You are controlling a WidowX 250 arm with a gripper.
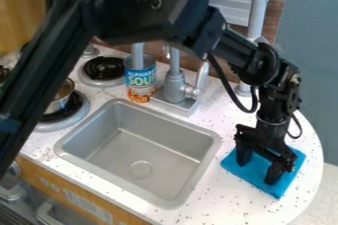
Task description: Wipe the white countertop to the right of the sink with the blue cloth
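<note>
Camera view: at lower right of the frame, with black two-finger gripper (257, 171) pointing down and spread open, apparently to straddle flat, blue, square-cornered cloth (251, 175) on speckled white countertop (228, 197).

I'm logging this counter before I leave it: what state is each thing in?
Gripper: open, over the blue cloth
Blue cloth: flat on the counter; whether folded, unclear
Can: upright beside the faucet
Faucet: upright, lever pointing up
Pot: upright on a burner, partly hidden by the arm
</note>
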